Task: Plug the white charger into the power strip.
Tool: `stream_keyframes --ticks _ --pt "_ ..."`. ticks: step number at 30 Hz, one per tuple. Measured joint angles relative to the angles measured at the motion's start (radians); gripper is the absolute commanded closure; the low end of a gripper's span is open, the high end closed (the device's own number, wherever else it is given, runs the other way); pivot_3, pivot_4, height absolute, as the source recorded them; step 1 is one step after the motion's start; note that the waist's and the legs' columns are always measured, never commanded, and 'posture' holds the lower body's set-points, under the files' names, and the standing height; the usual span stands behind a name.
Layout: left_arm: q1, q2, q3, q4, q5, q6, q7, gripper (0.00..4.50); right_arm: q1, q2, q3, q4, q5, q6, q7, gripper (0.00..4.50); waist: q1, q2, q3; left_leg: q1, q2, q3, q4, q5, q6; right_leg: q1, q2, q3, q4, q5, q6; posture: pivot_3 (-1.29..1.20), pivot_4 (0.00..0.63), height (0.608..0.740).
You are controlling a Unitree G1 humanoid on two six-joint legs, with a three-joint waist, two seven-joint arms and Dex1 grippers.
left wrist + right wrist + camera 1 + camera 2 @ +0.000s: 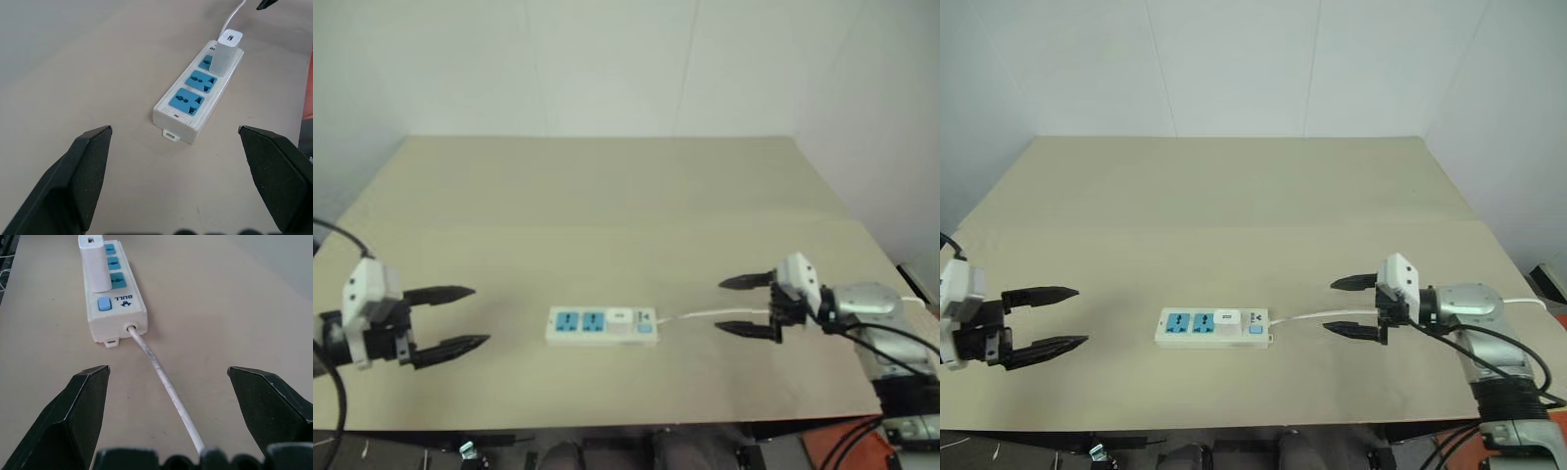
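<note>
The white charger [226,53] is standing upright in the power strip [602,326], seated in the socket nearest the switch end, with the two other blue socket faces lying bare beside it. The strip is lying near the front middle of the beige surface [607,196], its long axis running side to side between the two arms, and its thin white cord [164,382] is trailing off toward the robot's right.

The left tool [445,318] is hanging well apart from the strip's bare-socket end, its black fingers spread wide and pinching nothing. The right tool [1356,305] is hovering near the cord end — also spread wide and empty — with the cord running out between its fingers as seen from the right wrist. Both tools are pointing inward along the strip's length, one at each end.

Judging from how things lie, the plugging itself is looking done, the charger sitting square and untilted on its socket, though how deeply its pins are seated cannot be told. If a further press is called for, the right tool is the nearer one — the charger is sitting at its end of the strip, straight ahead of its fingers along the cord's line.
</note>
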Motion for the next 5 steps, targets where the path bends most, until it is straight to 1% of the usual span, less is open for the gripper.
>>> stream_keyframes --ticks 5 --pt "-0.009 -0.002 -0.007 -0.004 -0.013 -0.001 0.0 0.0 -0.002 -0.01 -0.002 0.0 0.0 0.002 0.0 0.02 -0.001 0.0 0.0 0.0 0.0 0.0 0.0 0.0 0.0 0.0 0.0 0.0 0.0 0.0 0.0 0.0 0.15 0.74"
